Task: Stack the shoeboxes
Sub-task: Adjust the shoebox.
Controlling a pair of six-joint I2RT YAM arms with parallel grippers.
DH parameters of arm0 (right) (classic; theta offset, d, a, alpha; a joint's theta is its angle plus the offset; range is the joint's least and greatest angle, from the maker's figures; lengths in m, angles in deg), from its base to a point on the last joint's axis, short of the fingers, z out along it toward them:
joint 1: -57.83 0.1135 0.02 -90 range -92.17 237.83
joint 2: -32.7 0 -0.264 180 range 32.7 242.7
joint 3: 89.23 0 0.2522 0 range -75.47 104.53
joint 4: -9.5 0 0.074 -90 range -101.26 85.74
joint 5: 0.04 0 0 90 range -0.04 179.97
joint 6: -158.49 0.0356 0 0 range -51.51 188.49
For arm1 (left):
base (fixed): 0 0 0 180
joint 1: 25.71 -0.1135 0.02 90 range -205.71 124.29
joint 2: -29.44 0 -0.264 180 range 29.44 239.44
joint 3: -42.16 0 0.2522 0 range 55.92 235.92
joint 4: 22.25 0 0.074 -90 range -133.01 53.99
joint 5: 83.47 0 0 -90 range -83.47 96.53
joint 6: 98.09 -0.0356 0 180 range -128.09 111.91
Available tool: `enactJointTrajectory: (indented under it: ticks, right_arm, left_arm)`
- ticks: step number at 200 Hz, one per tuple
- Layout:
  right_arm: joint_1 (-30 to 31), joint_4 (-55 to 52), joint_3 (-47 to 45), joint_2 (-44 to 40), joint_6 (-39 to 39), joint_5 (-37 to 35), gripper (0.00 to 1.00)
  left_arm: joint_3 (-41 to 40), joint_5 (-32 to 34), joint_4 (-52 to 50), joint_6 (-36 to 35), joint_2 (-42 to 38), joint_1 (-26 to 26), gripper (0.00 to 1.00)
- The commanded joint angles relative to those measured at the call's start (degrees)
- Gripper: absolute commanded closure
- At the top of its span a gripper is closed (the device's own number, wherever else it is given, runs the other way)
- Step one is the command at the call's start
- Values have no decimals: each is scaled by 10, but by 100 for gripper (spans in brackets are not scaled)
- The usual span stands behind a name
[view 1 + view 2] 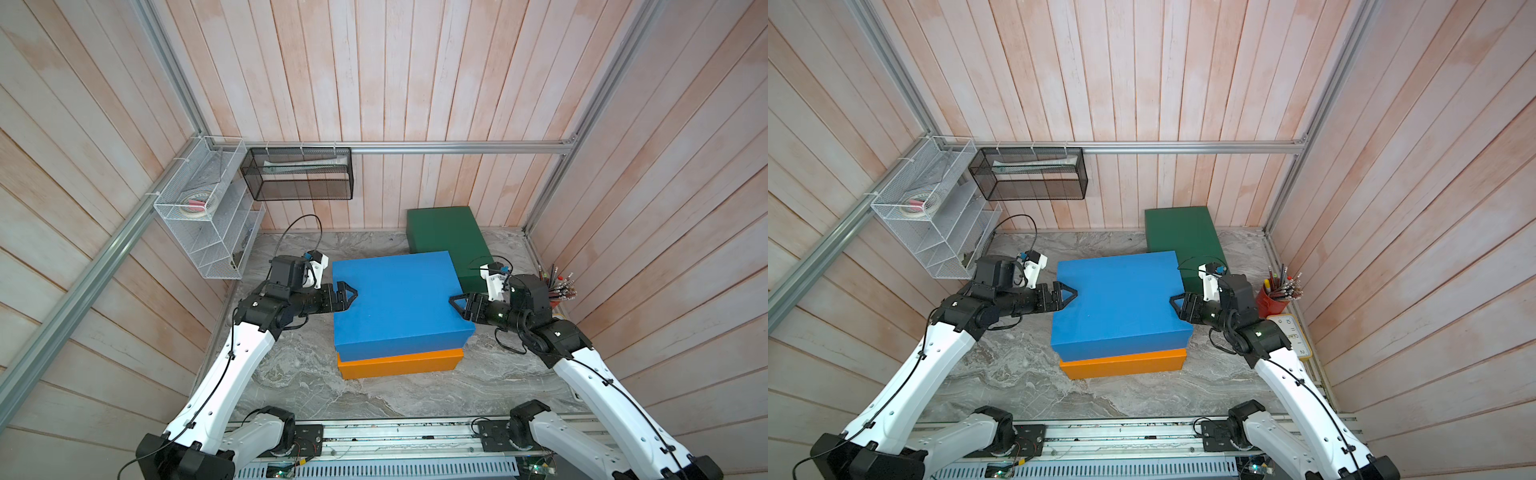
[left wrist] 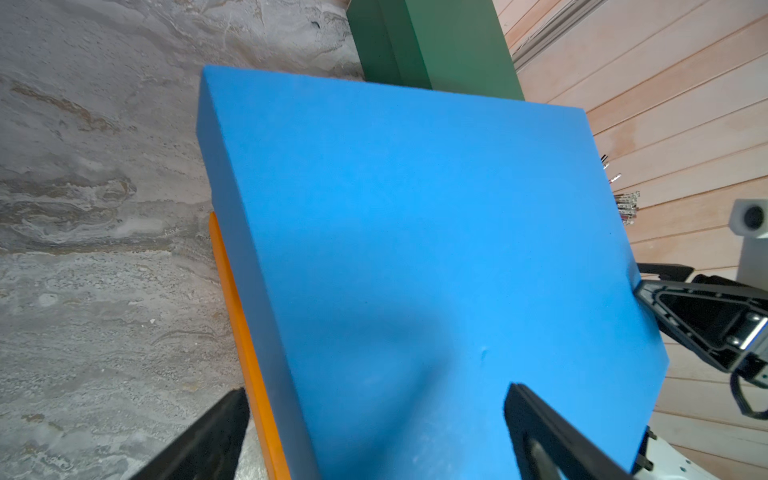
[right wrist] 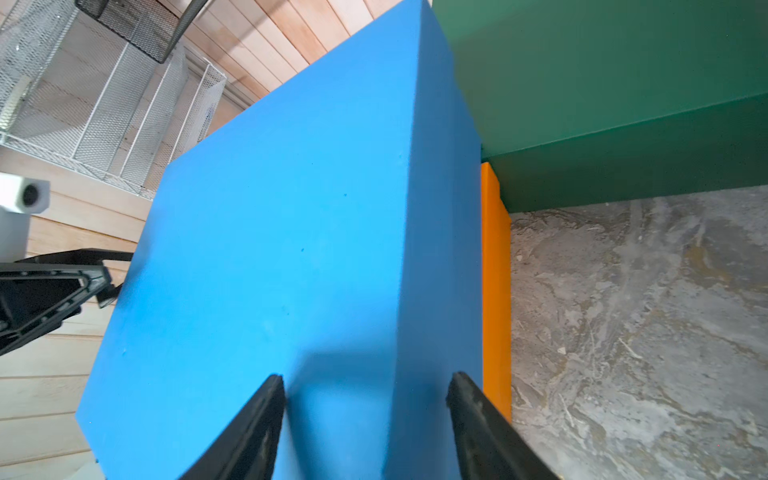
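Blue shoebox point(image 1: 399, 303) on orange shoebox point(image 1: 399, 365), pencils point(image 1: 1289, 286) in red cup point(image 1: 1271, 304), left fingers point(image 2: 530, 417) spread, right fingers point(image 3: 257, 424) unclear

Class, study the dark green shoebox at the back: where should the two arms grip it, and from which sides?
Probably by the two long side walls of the dark green shoebox, mid-length: left gripper from its left, right gripper from its right. It lies flat, lengthwise away from the robot, looks too wide for one gripper, and the blue shoebox hides its near end.
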Motion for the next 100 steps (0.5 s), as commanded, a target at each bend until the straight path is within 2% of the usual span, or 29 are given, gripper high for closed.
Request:
enactJointTrajectory:
  ticks: [1,54,100]
  right_arm:
    - [15,16,-11,-15,27,1,36]
    - [34,-12,-10,-33,47,-25,38]
    - [34,-23,-5,-37,43,-38,39]
  left_arm:
    - [-5,-12,7,2,-9,0,1]
    - [-5,-19,4,2,-9,0,1]
    - [-29,-30,20,35,-26,17,1]
